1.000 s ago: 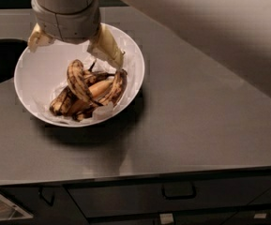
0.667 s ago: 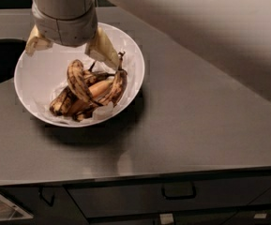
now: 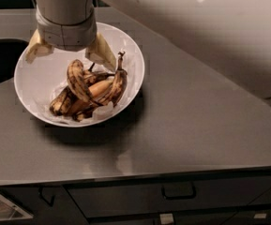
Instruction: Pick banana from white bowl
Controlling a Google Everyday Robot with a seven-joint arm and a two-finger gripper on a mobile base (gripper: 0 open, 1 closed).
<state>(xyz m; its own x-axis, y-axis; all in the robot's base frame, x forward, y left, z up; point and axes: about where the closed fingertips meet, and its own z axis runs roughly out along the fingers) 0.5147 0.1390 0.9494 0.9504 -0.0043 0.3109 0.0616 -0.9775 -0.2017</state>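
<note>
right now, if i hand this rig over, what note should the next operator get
Gripper: jaws open and holding nothing, hanging over the back half of the white bowl.
Banana: arched and dark-streaked, lying on top of the other bananas in the bowl, not gripped.
Done: the gripper is lined up above the bowl.
Left: probably lower the jaws around the banana, close them, and lift it clear.
</note>
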